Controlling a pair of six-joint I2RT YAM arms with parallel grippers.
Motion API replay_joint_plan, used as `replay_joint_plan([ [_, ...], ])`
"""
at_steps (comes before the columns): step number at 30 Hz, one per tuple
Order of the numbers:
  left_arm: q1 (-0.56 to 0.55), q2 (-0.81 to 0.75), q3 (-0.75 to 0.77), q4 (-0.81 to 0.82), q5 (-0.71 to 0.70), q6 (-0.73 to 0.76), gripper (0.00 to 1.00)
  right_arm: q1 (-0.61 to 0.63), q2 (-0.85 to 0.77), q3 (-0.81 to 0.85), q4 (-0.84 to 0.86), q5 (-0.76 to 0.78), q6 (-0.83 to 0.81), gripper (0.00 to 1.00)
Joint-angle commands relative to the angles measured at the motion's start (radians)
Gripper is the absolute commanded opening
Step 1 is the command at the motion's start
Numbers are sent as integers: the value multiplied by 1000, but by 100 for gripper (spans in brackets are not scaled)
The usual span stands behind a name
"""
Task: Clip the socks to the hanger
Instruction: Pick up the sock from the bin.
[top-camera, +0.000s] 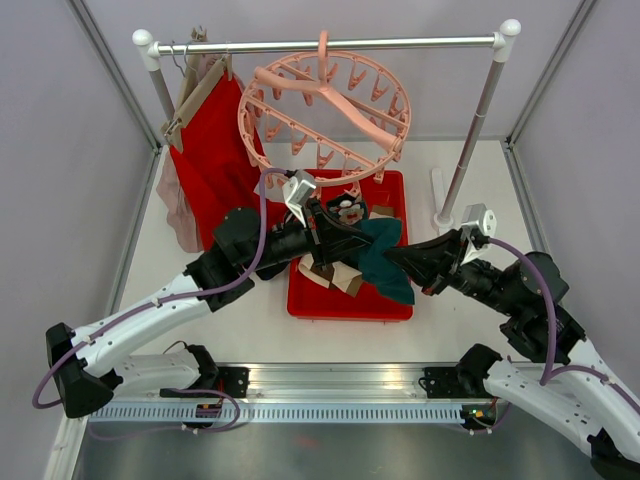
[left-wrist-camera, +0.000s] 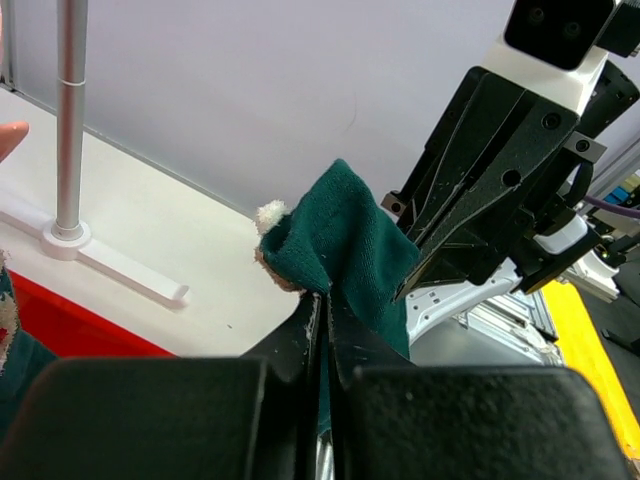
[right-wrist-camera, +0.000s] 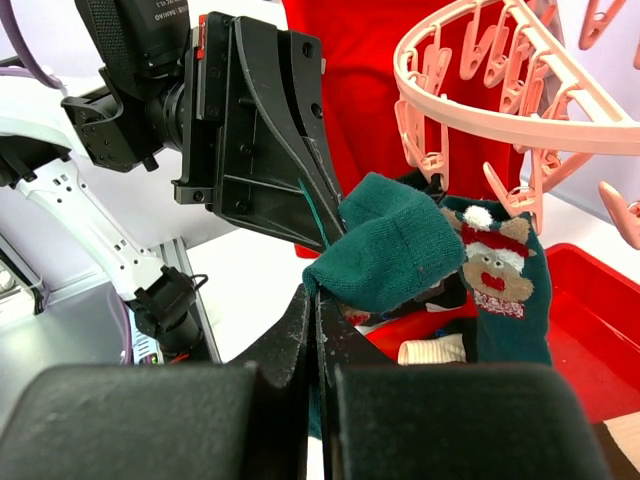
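A dark teal sock (top-camera: 385, 262) with a red-white figure hangs over the red tray (top-camera: 350, 305), held between both grippers. My left gripper (top-camera: 348, 240) is shut on one edge of the teal sock (left-wrist-camera: 345, 235), the fabric pinched between its fingertips (left-wrist-camera: 325, 300). My right gripper (top-camera: 393, 257) is shut on the sock's folded cuff (right-wrist-camera: 400, 250), its jaws pressed together (right-wrist-camera: 322, 295). The two grippers stand close, tips nearly facing. The round pale-pink hanger (top-camera: 330, 95) with dangling pegs hangs from the rail just behind and above. A beige sock (top-camera: 335, 278) and a black one (top-camera: 348, 210) lie in the tray.
A metal rail (top-camera: 400, 43) on two posts crosses the back. A red cloth (top-camera: 210, 140) and a pink garment (top-camera: 178, 205) hang on wooden hangers at its left. The right post (top-camera: 475, 130) stands just right of the tray.
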Motion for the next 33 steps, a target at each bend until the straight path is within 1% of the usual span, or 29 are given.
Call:
replay_joint_plan([
  [1, 2, -9, 47, 24, -19, 10, 2, 7, 6, 32, 28, -14, -13, 0],
  [4, 2, -25, 45, -10, -66, 36, 2, 7, 10, 34, -15, 23, -31, 1],
  [5, 2, -34, 47, -24, -100, 48, 2, 7, 10, 35, -32, 75, -46, 6],
  [7, 3, -40, 51, -70, -131, 88, 2, 7, 20, 40, -88, 143, -60, 9],
  [8, 3, -42, 53, -82, -146, 100, 2, 8, 21, 41, -102, 185, -65, 8],
  [10, 2, -49, 57, -114, -183, 134, 2, 7, 35, 41, -128, 221, -73, 8],
  [12, 2, -55, 57, -125, -209, 163, 2, 7, 49, 46, -151, 276, -74, 10],
  [13, 2, -57, 59, -139, -221, 172, 2, 7, 62, 47, -161, 296, -76, 13],
  [16, 2, -63, 61, -159, -243, 201, 2, 7, 90, 47, -185, 387, -85, 13],
  [18, 2, -68, 62, -173, -269, 226, 2, 7, 102, 47, -194, 439, -83, 27],
  [19, 3, -68, 64, -180, -280, 234, 2, 7, 113, 47, -200, 510, -83, 35],
  [20, 3, -66, 67, -197, -304, 250, 2, 7, 121, 46, -194, 579, -83, 48],
  [21, 3, -65, 65, -205, -317, 251, 2, 7, 121, 44, -194, 580, -83, 53],
  [22, 2, -60, 67, -211, -329, 267, 2, 7, 127, 41, -173, 627, -88, 57],
  [23, 2, -52, 67, -213, -337, 275, 2, 7, 133, 40, -159, 655, -96, 63],
  [24, 2, -48, 67, -213, -370, 283, 2, 8, 139, 40, -127, 671, -102, 65],
  [27, 2, -29, 56, -208, -405, 287, 2, 7, 173, 47, -70, 692, -145, 70],
  [30, 2, -16, 45, -199, -442, 286, 2, 5, 237, 70, -6, 712, -204, 70],
  [33, 2, -11, 44, -210, -496, 286, 2, -11, 308, 112, 22, 680, -221, 70],
])
